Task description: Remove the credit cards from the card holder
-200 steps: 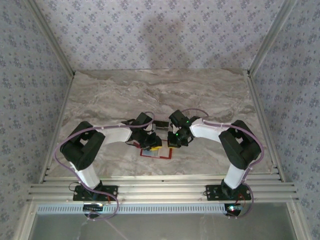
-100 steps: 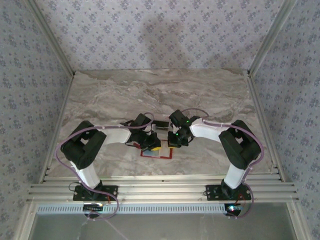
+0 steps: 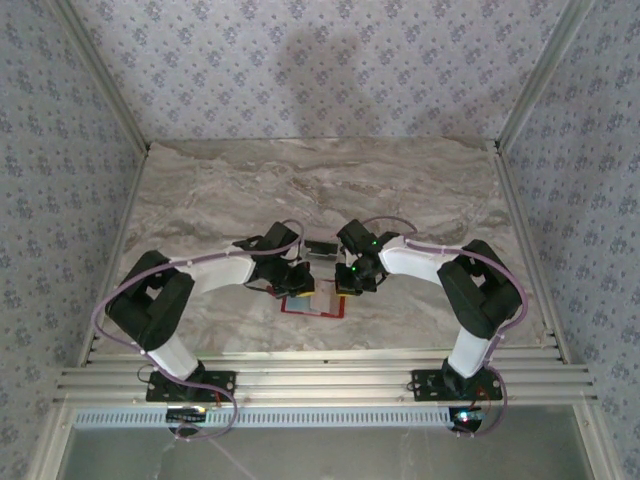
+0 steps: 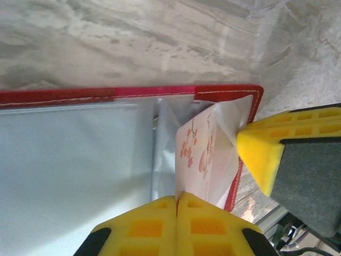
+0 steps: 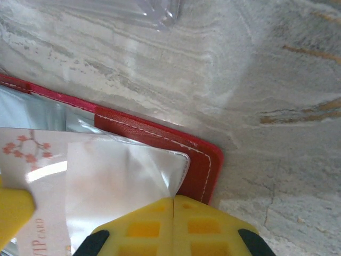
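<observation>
**Card holder** [image 3: 322, 306]: a small flat red wallet lying open on the marble table [image 3: 300, 180], near the front edge and between the two claws. Its border [image 5: 154, 133] is red with a line of pale stitching and a rounded corner. The inside is a pale grey window panel [image 4: 69, 165] with a fold running along one side. At the holder's corner sits a clear pocket [image 5: 117, 176], wrinkled and lifted off the red backing.

**Card** [image 4: 198, 152]: thin and white, printed with a branch of pink blossoms. In the right wrist view the words "VIP CARD" run along one edge. It lies partly inside the clear pocket and is tilted up from the window panel. Part of it is bare and the rest sits behind the film.

**Left claw** [image 4: 178, 196]: the yellow fingers are pressed together with no gap. The card's edge runs into the seam between them, so the claw pinches the card.

**Right claw** [image 5: 173, 201]: also closed tight, its fingertips meeting over the holder's rounded corner. The pocket's edge and the red rim pass under them, so it grips the card holder there. In the left wrist view one of its fingers [image 4: 264, 154] touches the pocket's tip, just beside the card.

**Surroundings**: a piece of clear plastic [image 5: 144, 10] lies on the table beyond the holder. Farther back, between the arms, lies a small dark flat item [image 3: 321, 247]; what it is cannot be told.
</observation>
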`<state>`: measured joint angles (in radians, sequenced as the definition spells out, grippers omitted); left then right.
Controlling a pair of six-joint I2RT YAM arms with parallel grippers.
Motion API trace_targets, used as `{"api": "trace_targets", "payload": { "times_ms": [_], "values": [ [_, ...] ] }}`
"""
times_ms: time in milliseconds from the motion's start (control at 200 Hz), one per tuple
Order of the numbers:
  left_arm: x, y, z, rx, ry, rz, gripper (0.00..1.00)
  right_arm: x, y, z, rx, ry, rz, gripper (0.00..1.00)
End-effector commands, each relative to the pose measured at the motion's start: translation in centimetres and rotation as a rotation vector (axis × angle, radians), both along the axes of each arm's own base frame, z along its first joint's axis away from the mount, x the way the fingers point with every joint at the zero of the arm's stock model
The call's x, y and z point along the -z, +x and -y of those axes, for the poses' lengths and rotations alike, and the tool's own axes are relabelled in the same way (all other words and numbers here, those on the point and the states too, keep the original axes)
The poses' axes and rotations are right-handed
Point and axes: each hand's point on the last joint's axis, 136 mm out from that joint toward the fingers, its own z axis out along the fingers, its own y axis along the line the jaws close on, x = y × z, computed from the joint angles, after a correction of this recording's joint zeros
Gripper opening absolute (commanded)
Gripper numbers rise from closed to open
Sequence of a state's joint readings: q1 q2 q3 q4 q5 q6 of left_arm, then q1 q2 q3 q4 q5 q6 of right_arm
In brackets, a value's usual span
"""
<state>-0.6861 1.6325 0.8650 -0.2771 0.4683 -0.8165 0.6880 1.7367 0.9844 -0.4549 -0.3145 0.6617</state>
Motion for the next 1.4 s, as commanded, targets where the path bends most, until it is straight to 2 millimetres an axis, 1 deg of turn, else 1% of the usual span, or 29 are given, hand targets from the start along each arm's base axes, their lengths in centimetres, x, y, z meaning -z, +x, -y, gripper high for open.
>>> {"api": "trace_targets", "payload": {
  "times_ms": [0, 180, 310, 370, 445, 485, 505, 600, 655, 695, 755, 814, 894, 939, 974, 1049, 1189, 1294, 1394],
  "values": [
    [-0.1, -0.3, -2.2, 0.001, 0.100, 0.010, 0.05, 1.1, -0.5, 1.8, -0.001, -0.100, -0.029, 0.06],
    [-1.7, 0.0, -3.3, 0.036, 0.154, 0.070, 0.03, 0.8, -0.3, 1.8, -0.004, -0.102, -0.021, 0.07],
    [-3.3, 0.4, -4.3, 0.085, 0.214, 0.138, 0.02, 0.3, -0.3, 1.9, -0.002, -0.102, -0.019, 0.10],
    [-3.9, 0.7, -4.8, 0.111, 0.238, 0.171, 0.01, -0.1, -0.2, 1.9, 0.000, -0.098, -0.011, 0.14],
    [-4.7, 1.0, -4.9, 0.148, 0.257, 0.214, 0.01, -0.6, -0.1, 1.8, 0.004, -0.086, -0.005, 0.20],
    [-5.2, 1.5, -4.7, 0.171, 0.258, 0.245, 0.01, -1.1, 0.0, 1.8, 0.005, -0.079, 0.004, 0.22],
    [-5.3, 1.2, -5.0, 0.191, 0.271, 0.236, 0.01, -1.4, 0.1, 1.8, 0.007, -0.074, 0.009, 0.23],
    [-6.1, 1.7, -4.7, 0.278, 0.289, 0.271, 0.00, -2.6, 0.4, 1.9, 0.016, -0.060, 0.032, 0.26],
    [-6.6, 2.3, -4.5, 0.327, 0.304, 0.300, 0.00, -3.0, 0.2, 2.6, 0.024, -0.074, 0.024, 0.27],
    [-6.8, 2.5, -4.5, 0.371, 0.317, 0.318, 0.00, -3.4, 0.2, 2.9, -0.001, -0.075, 0.041, 0.27],
    [-7.5, 3.1, -4.2, 0.435, 0.328, 0.351, 0.00, -3.7, 0.3, 3.5, 0.008, -0.077, 0.049, 0.28],
    [-7.9, 3.9, -4.2, 0.496, 0.368, 0.384, 0.00, -4.1, 0.5, 4.1, 0.019, -0.077, 0.056, 0.28],
    [-8.6, 4.9, -4.3, 0.592, 0.411, 0.449, 0.00, -4.2, 0.5, 4.9, 0.035, -0.076, 0.058, 0.28],
    [-9.3, 5.3, -4.0, 0.658, 0.414, 0.496, 0.00, -4.2, 0.5, 5.3, 0.046, -0.073, 0.059, 0.28],
    [-9.6, 5.3, -3.7, 0.724, 0.405, 0.525, 0.00, -4.3, 0.4, 5.5, 0.053, -0.069, 0.061, 0.28],
    [-10.9, 5.5, -3.1, 0.854, 0.404, 0.613, 0.00, -4.3, 0.4, 6.1, 0.064, -0.067, 0.062, 0.28],
    [-13.2, 6.2, -1.9, 1.049, 0.378, 0.774, 0.00, -4.2, 0.3, 6.5, 0.074, -0.062, 0.063, 0.28],
    [-13.8, 5.8, -1.4, 1.226, 0.350, 0.820, 0.00, -4.4, 0.4, 6.6, 0.078, -0.056, 0.070, 0.29],
    [-14.2, 6.0, -1.1, 1.374, 0.341, 0.864, 0.00, -4.3, 0.8, 6.5, 0.082, -0.051, 0.085, 0.29]
  ]
}}
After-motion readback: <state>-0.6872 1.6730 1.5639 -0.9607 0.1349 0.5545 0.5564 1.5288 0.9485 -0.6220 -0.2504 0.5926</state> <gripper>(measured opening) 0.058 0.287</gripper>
